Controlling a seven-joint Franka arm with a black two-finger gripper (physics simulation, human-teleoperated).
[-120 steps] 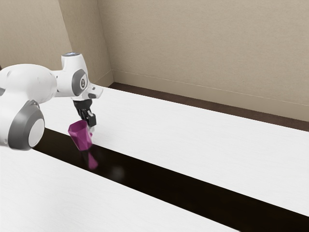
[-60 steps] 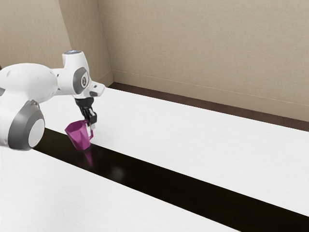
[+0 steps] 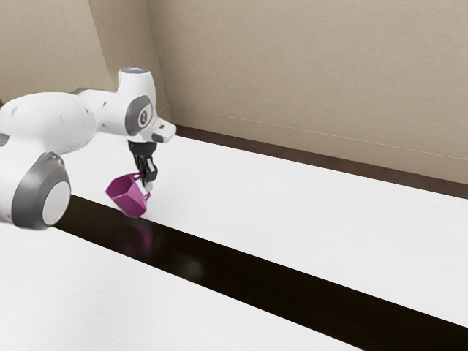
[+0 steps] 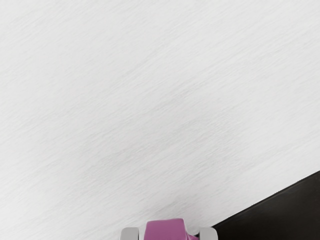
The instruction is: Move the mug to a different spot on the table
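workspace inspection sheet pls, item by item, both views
surface: white wood-grain table crossed by a glossy dark strip
job's things: purple faceted mug, tilted, apparently lifted clear of the table at the strip's far edge
clutter: nothing seen
grippers: black two-finger hand shut on the mug's handle, with the mug's body hanging beside and below it
cables: nothing seen
surroundings: beige walls, dark floor beyond the table
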